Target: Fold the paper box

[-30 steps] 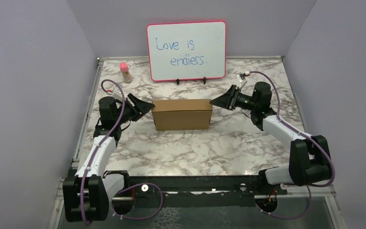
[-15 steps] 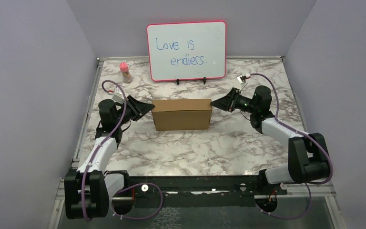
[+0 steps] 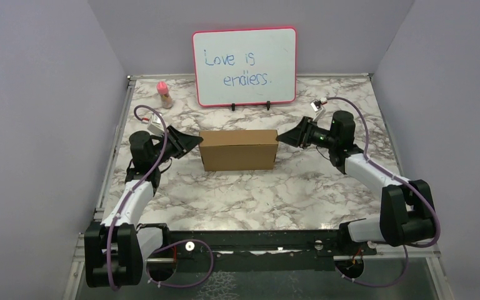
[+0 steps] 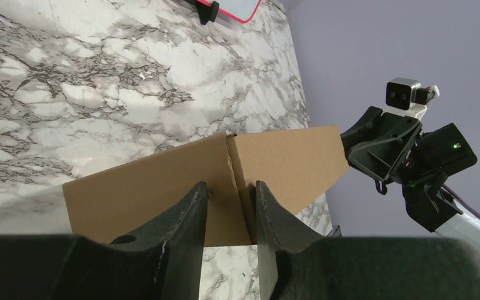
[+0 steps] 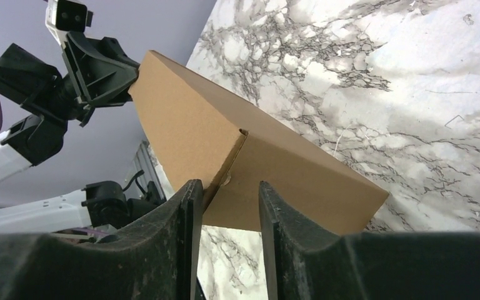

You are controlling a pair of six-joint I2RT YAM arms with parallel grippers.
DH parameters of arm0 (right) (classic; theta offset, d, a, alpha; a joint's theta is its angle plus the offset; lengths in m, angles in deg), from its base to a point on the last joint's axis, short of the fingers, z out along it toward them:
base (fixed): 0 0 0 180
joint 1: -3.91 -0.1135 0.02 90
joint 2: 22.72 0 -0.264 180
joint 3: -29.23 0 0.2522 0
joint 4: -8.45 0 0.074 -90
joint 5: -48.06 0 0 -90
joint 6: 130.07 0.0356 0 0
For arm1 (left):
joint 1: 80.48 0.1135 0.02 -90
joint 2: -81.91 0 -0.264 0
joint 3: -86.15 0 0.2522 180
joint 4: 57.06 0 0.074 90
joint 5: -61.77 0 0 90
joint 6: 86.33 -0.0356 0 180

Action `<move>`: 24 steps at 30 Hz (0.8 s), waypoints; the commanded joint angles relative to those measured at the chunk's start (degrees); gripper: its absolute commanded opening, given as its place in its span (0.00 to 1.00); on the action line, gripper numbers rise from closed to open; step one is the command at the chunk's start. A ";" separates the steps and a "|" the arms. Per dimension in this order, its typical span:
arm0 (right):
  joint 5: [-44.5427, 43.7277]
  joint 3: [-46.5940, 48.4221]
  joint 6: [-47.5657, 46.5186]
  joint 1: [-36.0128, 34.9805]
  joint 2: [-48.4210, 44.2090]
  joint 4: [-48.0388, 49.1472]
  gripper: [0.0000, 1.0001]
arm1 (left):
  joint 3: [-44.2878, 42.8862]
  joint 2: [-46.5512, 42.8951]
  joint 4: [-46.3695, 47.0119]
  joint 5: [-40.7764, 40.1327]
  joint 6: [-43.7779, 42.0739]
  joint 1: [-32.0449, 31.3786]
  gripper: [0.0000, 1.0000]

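The left gripper [image 4: 230,190] has its two black fingers parted by a narrow gap, with what seems to be a box edge pinched between them; from its wrist, the gap lines up with the upright corner edge at the left end of the plain brown cardboard box [image 3: 239,150]; from above, the fingertips sit just beside that end. The right gripper [image 5: 228,185] is likewise slightly parted but holds nothing; its wrist view shows the edge of an end flap, not quite flush, running down toward the gap between its fingers.

The box lies closed and rectangular in the middle of the white marble-patterned table [image 3: 256,194], short ends toward the arms, bracketed by the two grippers; behind it stands the red-framed whiteboard [image 3: 245,65] with blue writing; a small pink-capped bottle [image 3: 164,94] stands near the far left corner.

The folding looks nearly done, and the step in hand seems to be pressing home the end flaps; the next move probably calls for the right fingers to push the loose flap edge inward while the left braces the opposite end, so the light box does not slide; too hard a push could skid or dent it.
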 commanded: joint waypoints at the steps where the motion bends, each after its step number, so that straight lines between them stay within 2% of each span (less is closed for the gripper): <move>1: -2.56 -3.47 -4.87 0.21 4.06 -8.69 0.39 | 5.78 4.37 -13.61 -5.04 -5.51 -0.08 0.16; 4: -3.39 -6.33 -5.43 0.22 6.41 -6.68 0.34 | 6.86 5.08 -12.61 -4.58 -4.92 -0.03 0.08; 8: -9.52 -7.93 -8.33 0.20 7.48 -9.67 0.28 | 9.08 5.67 -11.56 -4.34 -3.71 -0.19 0.00; 13: -19.48 -7.31 -11.75 0.13 4.81 -17.18 0.22 | 8.27 4.13 -17.68 -10.91 -6.76 -0.15 0.00; 16: -20.64 -6.75 -12.80 0.13 3.48 -18.06 0.18 | 8.68 2.20 -16.10 -13.47 -4.40 -0.20 0.00; 18: -19.44 -6.48 -12.81 0.10 3.28 -17.54 0.18 | 9.06 1.78 -12.63 -11.46 -1.71 -0.20 0.01; 21: -16.94 -6.42 -12.64 0.13 3.18 -16.34 0.18 | 9.06 0.97 -7.80 -6.61 2.64 -0.19 0.10; 24: -16.86 -6.49 -12.61 0.04 2.95 -16.05 0.18 | 10.56 0.32 -1.37 -2.80 8.05 0.39 0.11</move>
